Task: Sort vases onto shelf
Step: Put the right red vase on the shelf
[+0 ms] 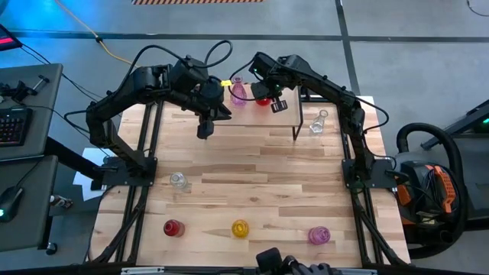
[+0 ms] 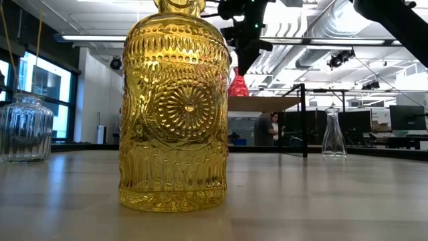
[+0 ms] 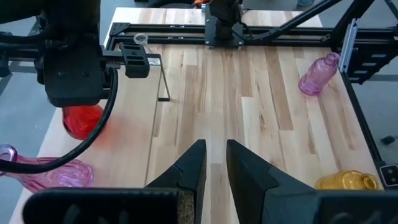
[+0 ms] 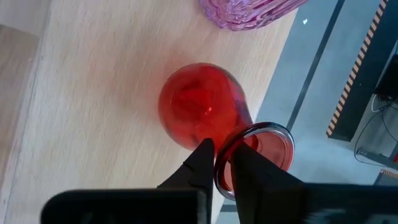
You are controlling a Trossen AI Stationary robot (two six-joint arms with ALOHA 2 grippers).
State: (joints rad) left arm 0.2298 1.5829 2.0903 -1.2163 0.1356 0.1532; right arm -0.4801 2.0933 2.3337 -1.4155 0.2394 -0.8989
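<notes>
Right gripper (image 4: 225, 163) is over the shelf (image 1: 260, 114), fingers pinched on the rim of a red vase (image 4: 202, 112); one finger sits inside the mouth, the other outside. The vase body stands on the shelf top just ahead of the fingertips. A pink vase (image 1: 239, 92) stands on the shelf right beside it.

Left gripper (image 3: 214, 163) hangs over the table (image 1: 252, 183) just off the shelf's left end. Its fingers are a narrow gap apart and hold nothing; bare wood shows below them.

On the table: clear vase (image 1: 318, 122) beside the shelf's right leg, another clear vase (image 1: 178, 181), second red vase (image 1: 173, 228), yellow vase (image 1: 241, 228), second pink vase (image 1: 318, 235).
</notes>
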